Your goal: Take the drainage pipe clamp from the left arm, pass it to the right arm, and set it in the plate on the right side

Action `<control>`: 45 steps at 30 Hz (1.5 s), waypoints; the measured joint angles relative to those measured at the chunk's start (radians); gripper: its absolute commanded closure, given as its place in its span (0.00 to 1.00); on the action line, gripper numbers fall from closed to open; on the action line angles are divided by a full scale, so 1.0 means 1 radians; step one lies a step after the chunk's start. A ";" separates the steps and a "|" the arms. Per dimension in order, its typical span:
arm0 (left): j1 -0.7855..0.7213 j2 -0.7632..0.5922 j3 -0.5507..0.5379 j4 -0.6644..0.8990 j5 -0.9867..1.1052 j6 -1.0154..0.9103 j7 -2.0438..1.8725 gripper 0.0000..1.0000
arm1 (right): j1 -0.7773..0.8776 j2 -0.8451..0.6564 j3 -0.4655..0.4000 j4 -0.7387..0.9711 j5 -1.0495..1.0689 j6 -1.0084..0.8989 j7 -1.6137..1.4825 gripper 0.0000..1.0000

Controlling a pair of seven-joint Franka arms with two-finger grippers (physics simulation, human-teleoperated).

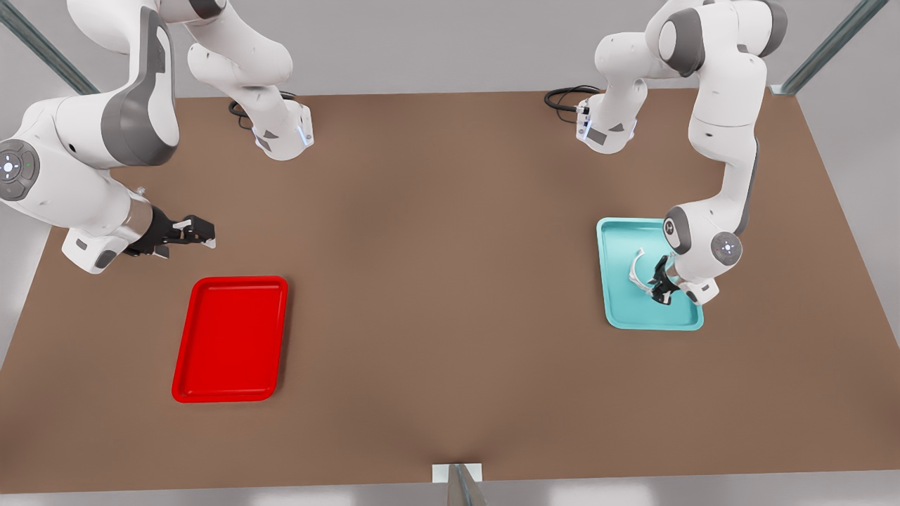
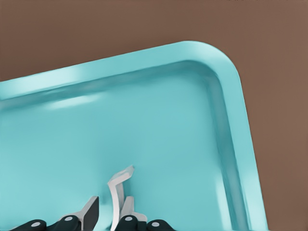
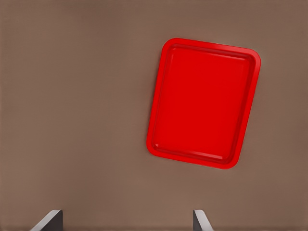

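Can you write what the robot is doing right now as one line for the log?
left gripper: down in teal tray, fingers around drainage pipe clamp | right gripper: open, waiting above table beside red plate | handover: not begun

Both arms have glossy white shells with grey joint covers and round grey end caps with little dot markings. Small black two-finger grippers: the left gripper [image 1: 659, 289], the right gripper [image 1: 200, 232]. Black cables loop at the bases, which have small blue lights.

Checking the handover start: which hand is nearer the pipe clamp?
Left. The left hand is at the pipe clamp in the teal tray; the right hand waits across the table, near the red tray.
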 measured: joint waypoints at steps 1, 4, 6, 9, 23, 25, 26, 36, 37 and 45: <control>0.000 0.002 0.000 0.001 0.000 0.000 -0.005 0.58 | 0.000 0.000 0.000 0.000 0.000 0.000 0.000 0.00; 0.000 0.010 0.000 0.006 0.000 0.001 -0.020 0.61 | 0.000 0.000 -0.001 0.000 0.000 0.000 -0.001 0.00; 0.000 0.012 0.000 0.009 0.000 0.002 -0.028 0.79 | -0.001 0.000 -0.001 0.000 0.000 0.000 -0.001 0.00; 0.000 0.012 0.000 0.011 0.000 0.001 -0.040 0.79 | -0.002 0.000 -0.002 -0.001 0.000 0.000 -0.002 0.00; -0.231 0.018 -0.007 0.507 -0.028 -0.383 -0.229 0.79 | -0.002 0.000 -0.003 -0.002 0.000 0.000 -0.009 0.00; -0.338 0.057 -0.009 0.612 -0.090 -0.462 -0.328 0.79 | -0.002 0.000 -0.003 -0.002 0.000 0.000 -0.010 0.00; -0.386 0.086 -0.009 0.669 -0.120 -0.492 -0.385 0.79 | -0.004 0.001 -0.003 -0.002 0.000 0.000 -0.011 0.00; -0.608 0.229 -0.048 0.905 -0.295 -0.497 -1.057 0.79 | -0.007 0.038 0.005 0.047 0.001 0.003 -0.013 0.00; -0.633 0.246 -0.049 0.924 -0.299 -0.475 -1.124 0.79 | -0.004 0.061 0.008 0.065 0.001 0.008 -0.012 0.00; -0.691 0.336 -0.051 1.029 -0.307 -0.332 -1.575 0.79 | 0.265 0.215 0.034 0.120 -0.016 0.127 0.040 0.00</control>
